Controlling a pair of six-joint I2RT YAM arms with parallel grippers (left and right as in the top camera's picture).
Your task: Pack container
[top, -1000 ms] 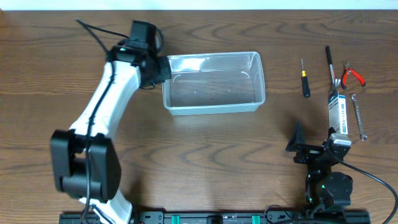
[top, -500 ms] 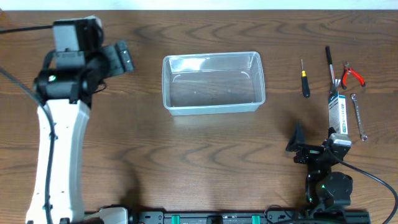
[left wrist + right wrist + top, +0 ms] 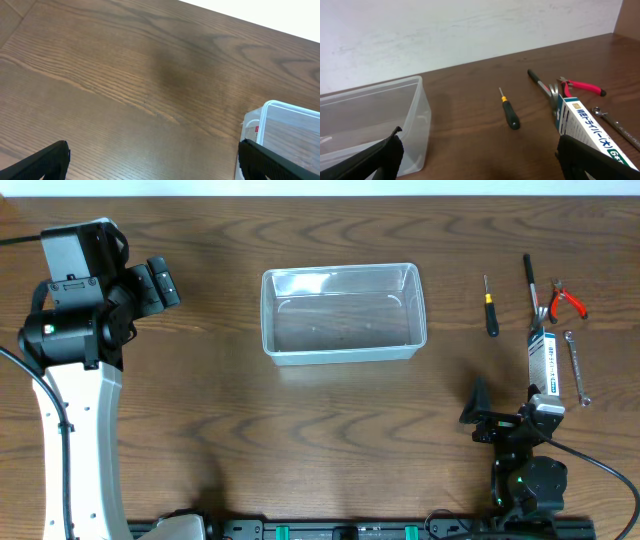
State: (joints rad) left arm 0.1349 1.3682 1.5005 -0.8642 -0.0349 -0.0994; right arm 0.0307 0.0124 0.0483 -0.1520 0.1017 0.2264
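The container (image 3: 343, 313) is a clear rectangular tub standing at the table's middle back, and I see nothing lying in it. My left gripper (image 3: 160, 285) hangs open to the left of it, well apart, with nothing between its fingers. In the left wrist view the jaws (image 3: 152, 160) stand wide over bare wood, with a corner of the container (image 3: 287, 135) at the right. My right gripper (image 3: 510, 408) stays open near the front right. Its wrist view has the container (image 3: 370, 125) at the left, beyond the open gripper (image 3: 480, 155).
Small tools lie at the back right: a black-and-yellow screwdriver (image 3: 490, 308), a black-handled tool (image 3: 531, 280), red-handled pliers (image 3: 566, 300), a wrench (image 3: 576, 366) and a blue-and-white box (image 3: 545, 365). The box lies just beside my right gripper's finger.
My left arm has swung left, away from the container's left end, and its gripper has gone from shut to open. The right arm has not moved.
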